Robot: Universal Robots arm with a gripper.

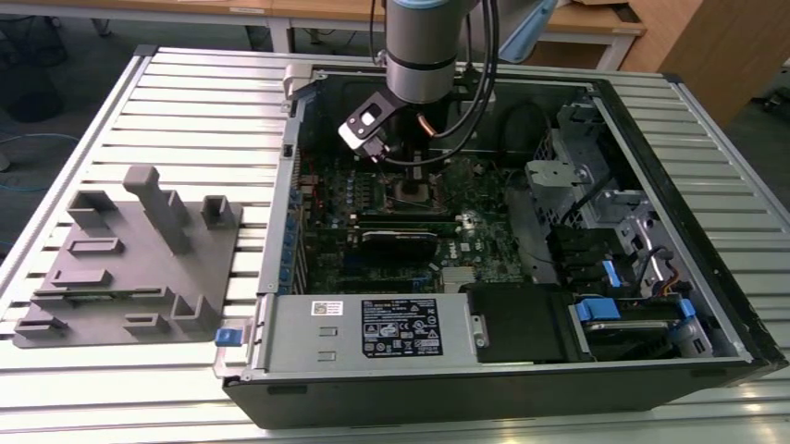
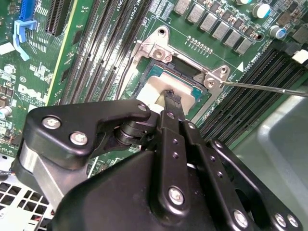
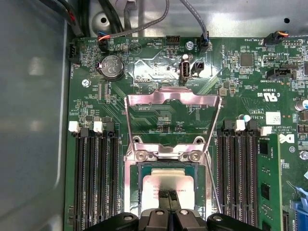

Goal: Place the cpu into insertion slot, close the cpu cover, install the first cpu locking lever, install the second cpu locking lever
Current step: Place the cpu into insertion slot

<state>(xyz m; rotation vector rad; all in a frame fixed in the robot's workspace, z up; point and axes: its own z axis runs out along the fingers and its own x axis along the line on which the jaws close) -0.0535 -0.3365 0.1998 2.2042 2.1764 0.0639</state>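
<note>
Silvery-grey cpu (image 3: 159, 182), green motherboard (image 3: 240, 86), black end effector (image 3: 169, 194), silvery cpu cover (image 3: 171, 95)

Slatted aluminium table (image 1: 185, 92); wooden desks (image 1: 593, 23) behind; grey floor (image 1: 124, 32).

Bright, even light throughout, glare off the cpu cover (image 3: 173, 94), interior of the case (image 1: 494, 407) shadowed.
</note>
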